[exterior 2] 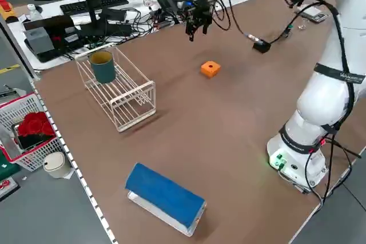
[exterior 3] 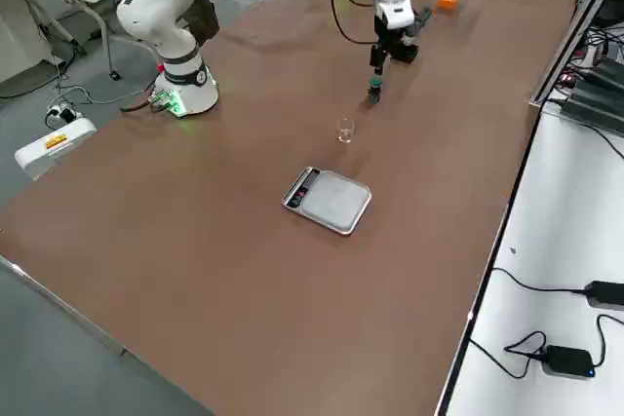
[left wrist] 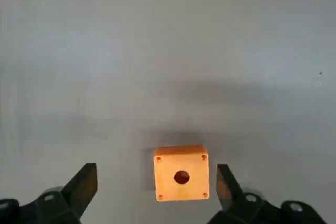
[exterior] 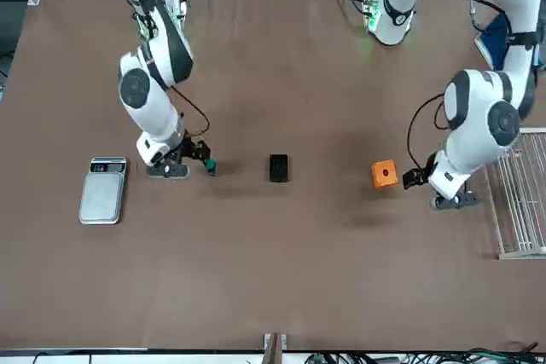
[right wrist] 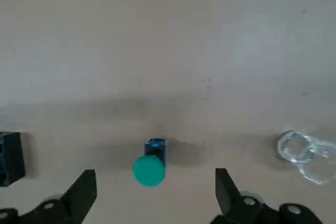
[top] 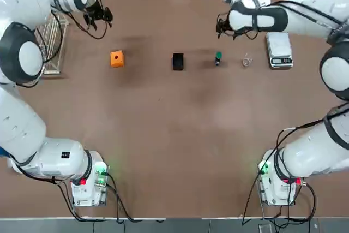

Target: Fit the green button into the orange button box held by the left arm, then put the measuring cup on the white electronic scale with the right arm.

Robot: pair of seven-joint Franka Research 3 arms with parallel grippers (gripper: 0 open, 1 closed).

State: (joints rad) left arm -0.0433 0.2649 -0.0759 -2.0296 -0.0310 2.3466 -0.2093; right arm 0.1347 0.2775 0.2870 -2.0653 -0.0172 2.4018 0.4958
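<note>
Tabletop (top: 174, 135), both claws spread overhead

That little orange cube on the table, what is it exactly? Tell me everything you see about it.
The small bright orange plastic-looking cube sits flat on the brown table, its top face showing one round dark hole in the middle and a tiny screw hole at each corner. Nothing touches it. It stands at one end of a row of small items. The left claw hangs above it, fingers open on either side.
</note>
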